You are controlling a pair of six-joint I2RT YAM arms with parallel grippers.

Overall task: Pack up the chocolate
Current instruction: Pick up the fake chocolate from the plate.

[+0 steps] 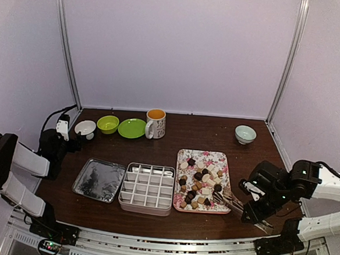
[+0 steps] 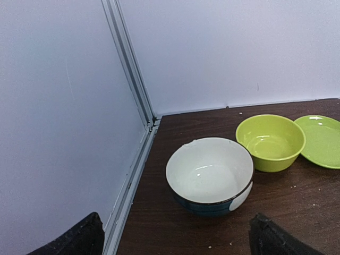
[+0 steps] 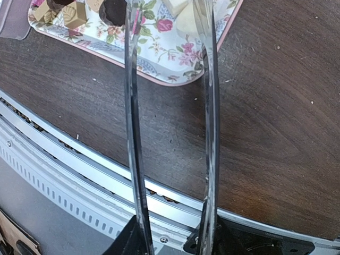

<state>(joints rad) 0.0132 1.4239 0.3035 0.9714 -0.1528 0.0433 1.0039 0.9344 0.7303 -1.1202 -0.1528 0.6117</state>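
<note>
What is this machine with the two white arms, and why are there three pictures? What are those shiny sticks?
It is a robot with two arms bolted to a table. The big picture looks down from above: left gripper on the left, right gripper on the right. The other two pictures come from small cameras on each wrist.

On the table lie a flowery tray with little chocolates, an empty box with compartments, a silver lid, a mug, a green plate and three bowls.

The shiny sticks are metal tongs. The right gripper holds them, their tips reaching the tray. The left gripper is open and holds nothing; its camera sees a white bowl and a green bowl.
</note>
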